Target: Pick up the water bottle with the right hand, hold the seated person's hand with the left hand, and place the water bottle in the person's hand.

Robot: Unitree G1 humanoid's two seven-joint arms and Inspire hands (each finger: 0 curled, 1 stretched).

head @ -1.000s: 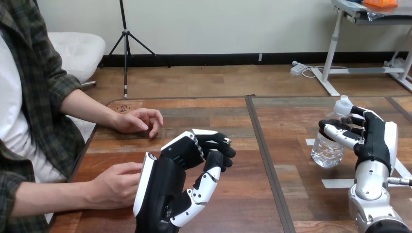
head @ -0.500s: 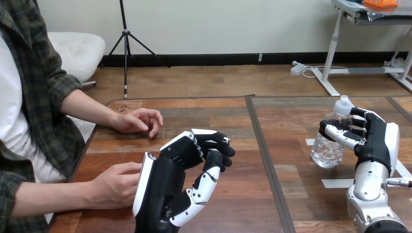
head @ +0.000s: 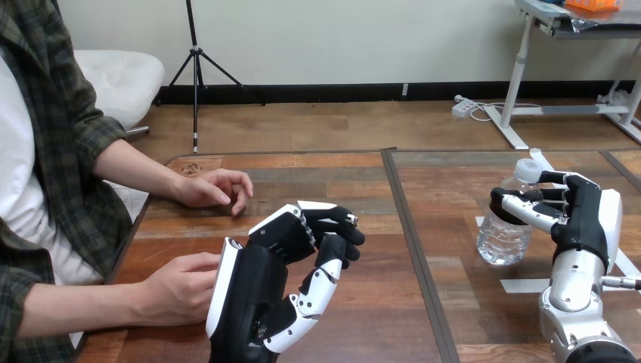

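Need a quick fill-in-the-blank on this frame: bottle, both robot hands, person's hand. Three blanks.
1. The water bottle has a ____ cap.
2. The right hand has its fingers ____ round the water bottle.
3. The left hand sits beside the person's nearer hand, at the view's ____ side.

Missing words: white; curled; left.
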